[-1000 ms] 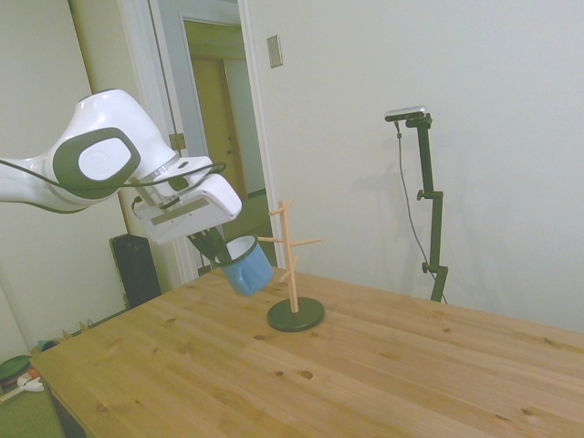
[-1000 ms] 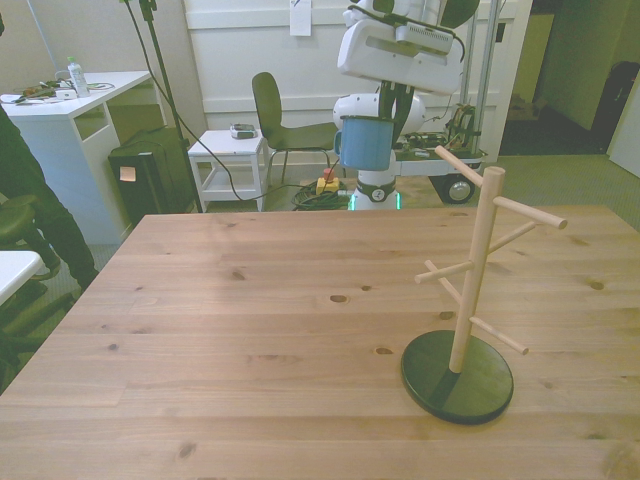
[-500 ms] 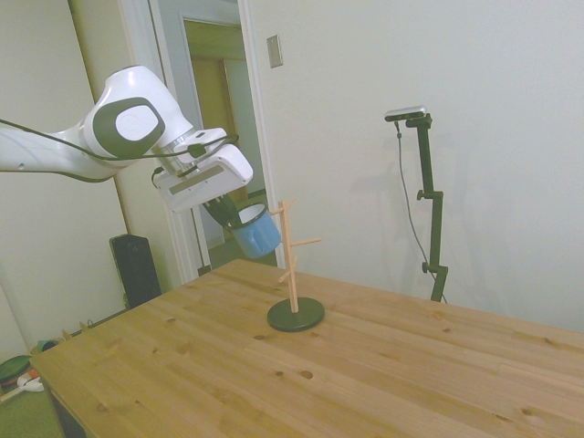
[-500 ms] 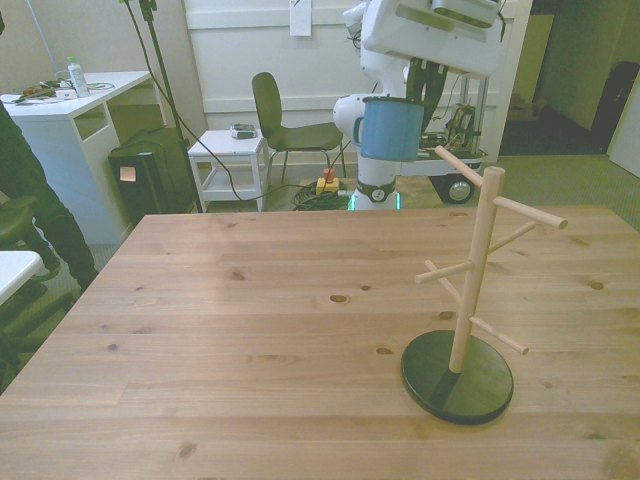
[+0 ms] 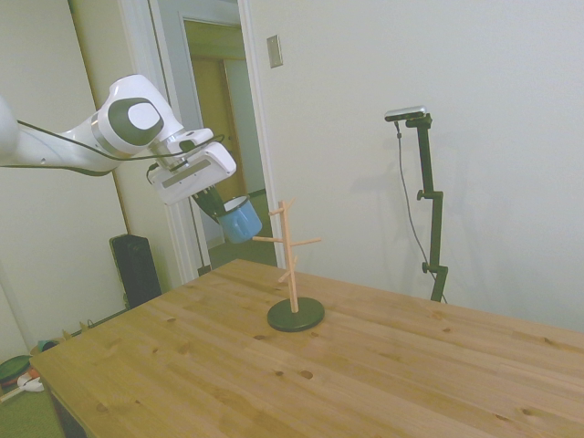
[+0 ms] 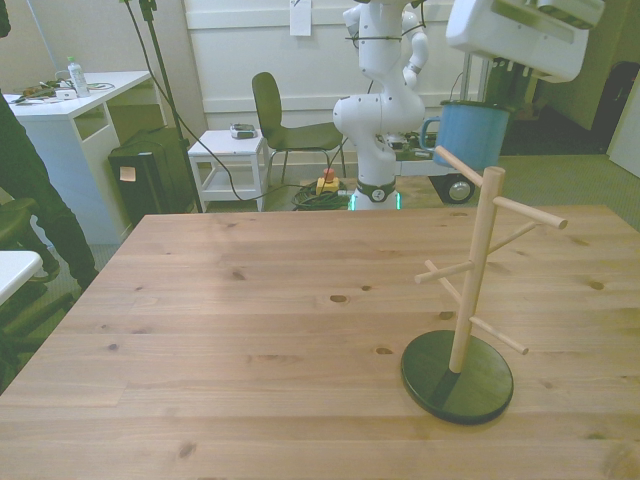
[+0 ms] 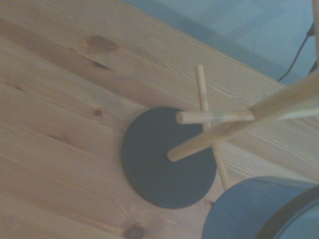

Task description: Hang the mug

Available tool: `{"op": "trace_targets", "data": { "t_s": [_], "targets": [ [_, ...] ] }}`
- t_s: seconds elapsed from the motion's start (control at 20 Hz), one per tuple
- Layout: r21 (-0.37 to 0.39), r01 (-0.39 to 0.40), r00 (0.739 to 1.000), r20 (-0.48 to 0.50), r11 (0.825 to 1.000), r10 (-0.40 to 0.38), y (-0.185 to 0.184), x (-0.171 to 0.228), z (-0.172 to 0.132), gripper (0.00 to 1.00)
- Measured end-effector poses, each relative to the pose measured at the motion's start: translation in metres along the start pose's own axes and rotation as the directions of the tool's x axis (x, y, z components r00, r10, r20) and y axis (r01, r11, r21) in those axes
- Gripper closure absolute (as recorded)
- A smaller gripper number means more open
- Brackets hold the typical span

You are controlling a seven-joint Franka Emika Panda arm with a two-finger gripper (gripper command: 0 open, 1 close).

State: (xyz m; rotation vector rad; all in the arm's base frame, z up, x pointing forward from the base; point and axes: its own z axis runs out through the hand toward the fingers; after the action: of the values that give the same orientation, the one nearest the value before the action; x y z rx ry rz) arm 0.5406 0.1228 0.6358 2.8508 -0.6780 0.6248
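Light-blue mug point(image 6: 472, 133) held aloft in gripper point(image 6: 500, 78), upright, handle toward front view's left, beside wooden peg stand point(image 6: 462, 300).

White arm point(image 5: 55, 146), grey joint caps, thin black cable, dark jaws.

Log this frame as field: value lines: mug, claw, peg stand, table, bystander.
mug: light-blue mug held in the air, above table height, not on any peg
claw: claw shut on the mug, up near the top of the stand
peg stand: wooden peg stand upright on its dark round base, all pegs bare
table: wooden table, only the stand on it
bystander: person partly in view at the front view's left edge
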Motion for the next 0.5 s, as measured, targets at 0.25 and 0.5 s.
{"op": "trace_targets", "data": {
  "t_s": [0.25, 0.5],
  "targets": [
    [0.0, 0.008, 1.0, 0.007, 1.0, -0.008, -0.028, 0.017, 0.002, 1.0],
    [-0.001, 0.035, 0.999, 0.005, 0.999, -0.035, -0.061, 0.024, 0.004, 1.0]
  ]
}}
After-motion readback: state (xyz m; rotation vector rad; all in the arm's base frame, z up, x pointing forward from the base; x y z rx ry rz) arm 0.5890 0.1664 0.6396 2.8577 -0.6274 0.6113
